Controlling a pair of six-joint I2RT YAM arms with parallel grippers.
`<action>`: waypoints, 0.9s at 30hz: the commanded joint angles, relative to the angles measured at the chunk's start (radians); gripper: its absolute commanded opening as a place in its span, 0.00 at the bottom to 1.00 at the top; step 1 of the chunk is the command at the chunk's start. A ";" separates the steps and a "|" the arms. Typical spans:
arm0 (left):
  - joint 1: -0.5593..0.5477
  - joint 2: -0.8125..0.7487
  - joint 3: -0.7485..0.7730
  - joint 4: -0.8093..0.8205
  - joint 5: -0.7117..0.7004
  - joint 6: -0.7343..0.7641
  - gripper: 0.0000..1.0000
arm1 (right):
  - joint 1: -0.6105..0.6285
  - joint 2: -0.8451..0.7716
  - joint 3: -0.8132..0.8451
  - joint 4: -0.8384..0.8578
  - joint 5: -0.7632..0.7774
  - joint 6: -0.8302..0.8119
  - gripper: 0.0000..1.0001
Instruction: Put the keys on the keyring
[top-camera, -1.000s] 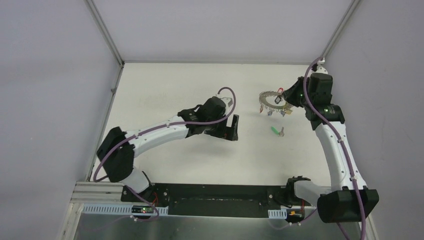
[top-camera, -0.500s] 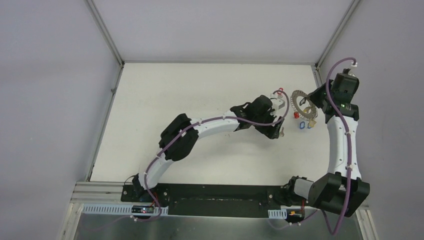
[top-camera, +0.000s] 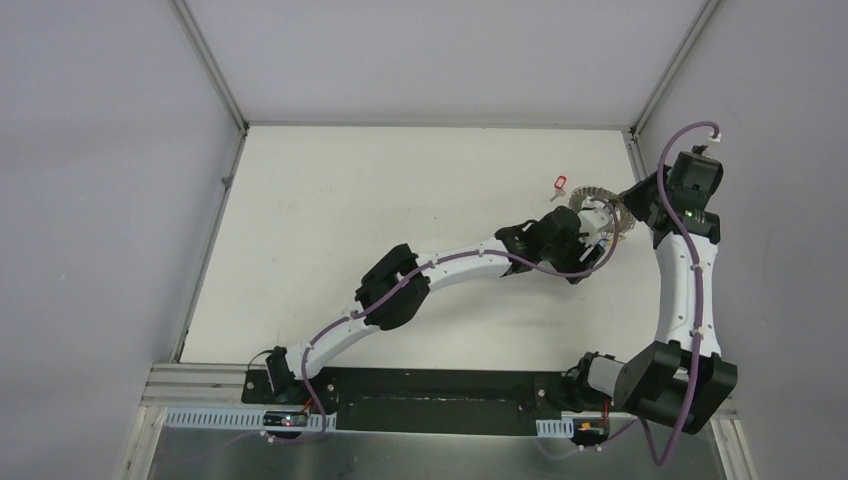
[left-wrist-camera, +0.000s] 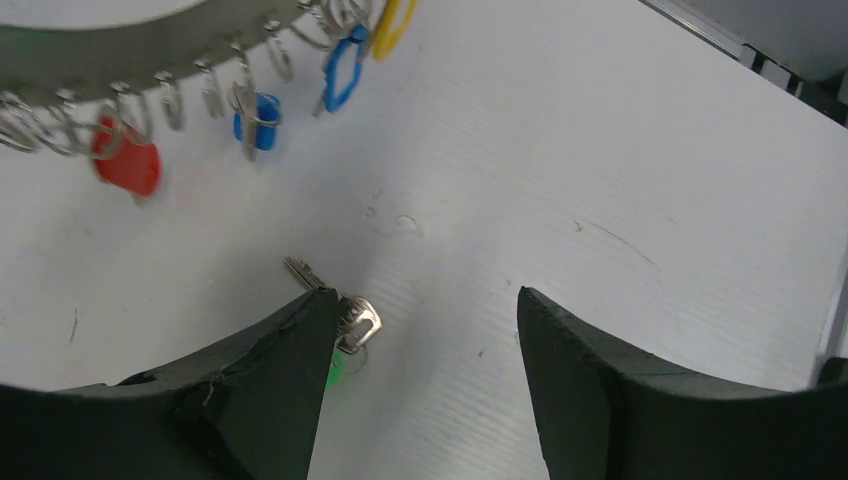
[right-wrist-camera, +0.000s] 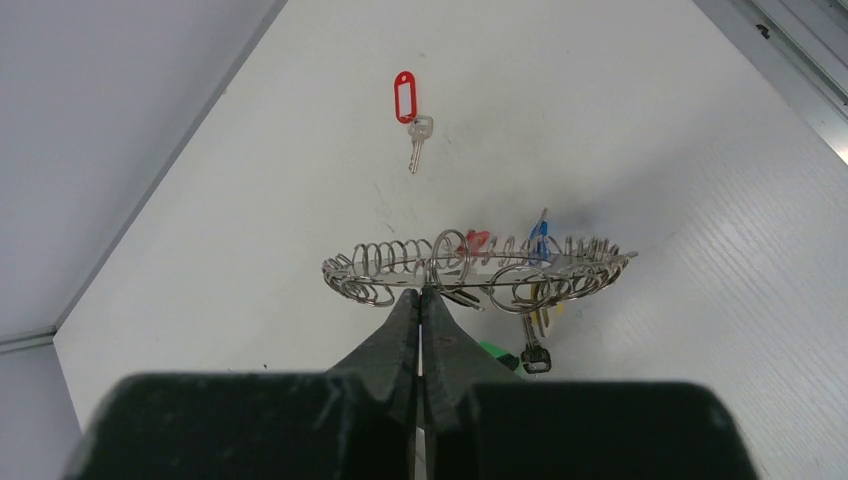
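The right tool (right-wrist-camera: 420, 300) is pinched tight on the near edge of the keyring (right-wrist-camera: 480, 268). It holds the ring flat, and the little silver loops stand all round it. In the top view, this sits at the right side of the frame, close to the far right corner of the white surface (top-camera: 400, 200).

Some keys hang from the ring. In the left wrist view the ring runs along the upper left of the frame. A red tag (left-wrist-camera: 128, 165), two blue tags (left-wrist-camera: 257, 120) and a yellow tag (left-wrist-camera: 392, 22) hang from it.

The left tool (left-wrist-camera: 425, 305) is low over the surface, just beside the ring. Its two black fingers (left-wrist-camera: 280, 370) stand wide apart and nothing is between them. The green key (left-wrist-camera: 340, 315) lies flat on the surface, right at the inner edge of the finger on the left of the frame. That finger hides part of its green tag.

The red key (right-wrist-camera: 418, 128) lies alone on the surface, apart from the ring, near the top middle of the right wrist view.
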 joint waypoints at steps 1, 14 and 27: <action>0.015 0.075 0.130 -0.053 -0.042 0.031 0.66 | -0.008 -0.014 -0.003 0.063 -0.004 0.021 0.00; 0.017 -0.084 -0.201 -0.054 -0.193 0.039 0.51 | -0.008 -0.025 -0.019 0.080 -0.088 0.005 0.00; 0.017 -0.418 -0.693 0.010 -0.157 -0.052 0.05 | 0.006 -0.002 -0.021 0.038 -0.270 0.032 0.00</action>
